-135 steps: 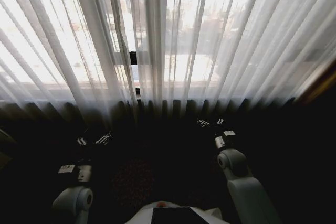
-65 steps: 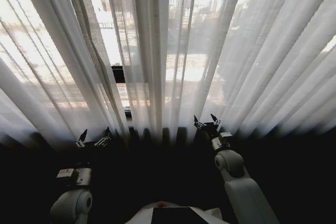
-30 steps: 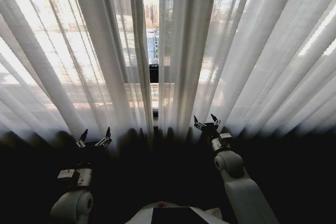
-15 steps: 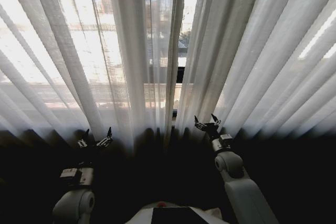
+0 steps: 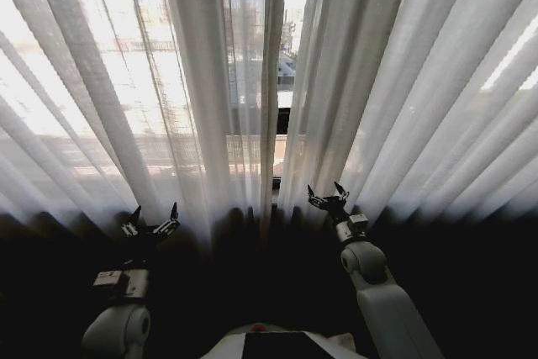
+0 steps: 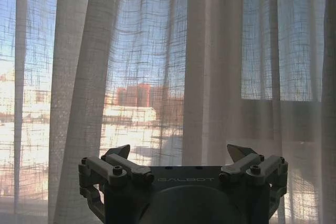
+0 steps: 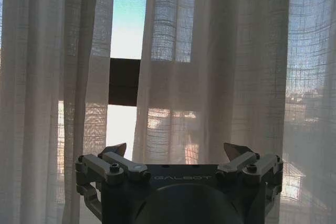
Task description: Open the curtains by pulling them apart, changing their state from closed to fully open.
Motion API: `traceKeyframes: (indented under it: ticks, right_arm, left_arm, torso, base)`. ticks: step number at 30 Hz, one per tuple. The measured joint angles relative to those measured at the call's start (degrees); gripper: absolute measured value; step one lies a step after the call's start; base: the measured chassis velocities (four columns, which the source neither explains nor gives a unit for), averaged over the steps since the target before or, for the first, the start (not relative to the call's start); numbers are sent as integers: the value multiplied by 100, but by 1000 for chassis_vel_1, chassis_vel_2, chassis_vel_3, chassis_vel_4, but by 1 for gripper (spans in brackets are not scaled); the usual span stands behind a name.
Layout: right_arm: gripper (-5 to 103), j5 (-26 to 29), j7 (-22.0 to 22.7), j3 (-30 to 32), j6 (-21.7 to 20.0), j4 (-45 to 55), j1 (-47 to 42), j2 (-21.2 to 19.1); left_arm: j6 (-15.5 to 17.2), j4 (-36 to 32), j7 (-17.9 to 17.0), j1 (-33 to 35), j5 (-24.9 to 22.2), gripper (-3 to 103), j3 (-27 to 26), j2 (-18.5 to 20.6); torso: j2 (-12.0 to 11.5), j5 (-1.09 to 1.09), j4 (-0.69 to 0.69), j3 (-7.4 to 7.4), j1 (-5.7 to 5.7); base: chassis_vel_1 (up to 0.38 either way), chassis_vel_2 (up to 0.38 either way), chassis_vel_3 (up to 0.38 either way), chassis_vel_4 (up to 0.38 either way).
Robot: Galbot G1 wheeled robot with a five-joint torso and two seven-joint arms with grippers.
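Two tall sheer white pleated curtains (image 5: 210, 81) hang across the whole window in front of the robot, their thick folds cream-toned and their thin stretches letting the bright city outside glow through. They are not drawn apart: between the two panels there is just a narrow slit, and through it a short piece of the black window frame bar (image 5: 282, 121) shows, with bare daylight above it. From the right wrist camera that same dark bar (image 7: 124, 81) crosses the slit, with blue sky over it and curtain fabric (image 7: 220, 61) hanging on either side.

Left of the slit, low at the curtain's shadowed hem, the left hand (image 5: 152, 218) points up at the pleats with its two fingers spread wide and nothing between them; it sits just short of the fabric, not touching it as far as I can see. In its own wrist camera the left hand (image 6: 181, 153) faces a broad cream fold.

Right of the slit, near the hem of the right panel, the right hand (image 5: 326, 194) is likewise released, fingers splayed and empty. Its wrist camera shows the right hand (image 7: 178, 150) aimed at the panel's inner edge beside the slit.
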Motion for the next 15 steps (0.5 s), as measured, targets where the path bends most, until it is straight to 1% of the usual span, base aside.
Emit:
traceKeyframes:
  ticks: [8,12,15]
  right_arm:
    - [100,-78,21,42,1,40,-29,-4]
    - [100,-146,45,52,39,20,-41,-2]
    - [100,-93,53,24,26,-41,-9,-3]
  left_arm:
    - [-20,-55,0,46,0,100,11,-31]
    - [-20,-67,-1,46,1,100,29,-46]
    - [-20,-83,-1,54,5,100,33,-61]
  torso:
    - [-2,1,0,2,4]
    - [-4,2,0,3,9]
    - [-3,1,-1,2,5]
  base:
    - [-195,173,191,-174]
    - [-89,104,112,-99]
    - [-38,14,29,-9]
